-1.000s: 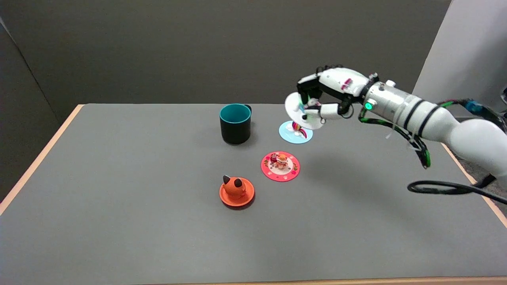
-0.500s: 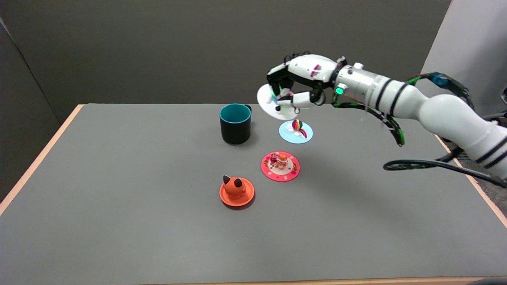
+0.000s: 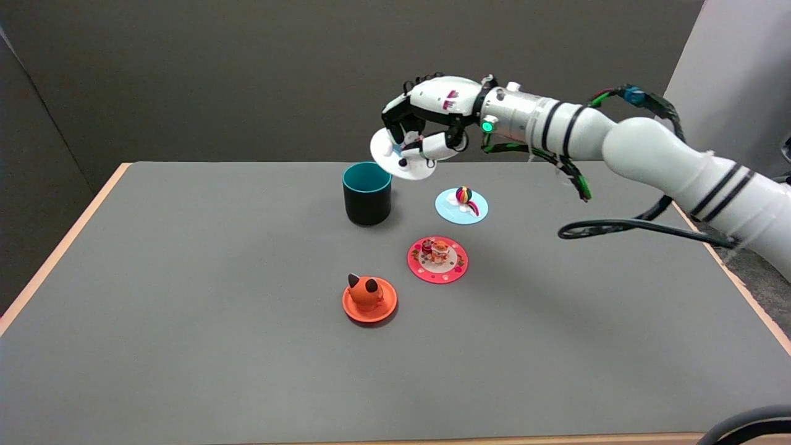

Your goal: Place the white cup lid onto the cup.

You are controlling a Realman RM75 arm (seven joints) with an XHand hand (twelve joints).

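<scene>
Since the earlier frames your right hand (image 3: 426, 127) has carried the white cup lid (image 3: 401, 164) to the left and a little higher, away from the blue lid (image 3: 461, 206), which it partly covered one second ago. Now the lid hangs in the air just beside the cup (image 3: 368, 193), over its right rim in this view, not yet on it. On the grey bench (image 3: 185, 296) nothing else has moved.

You have one cup, dark outside and teal inside, standing upright with the mouth up. You have four lids: the white one in your hand, and three lying flat on the bench, blue, pink (image 3: 437, 259) and orange (image 3: 369, 299).

The white lid is tilted, its left edge higher than its right. Your fingers (image 3: 432, 147) grip it at its top.
</scene>
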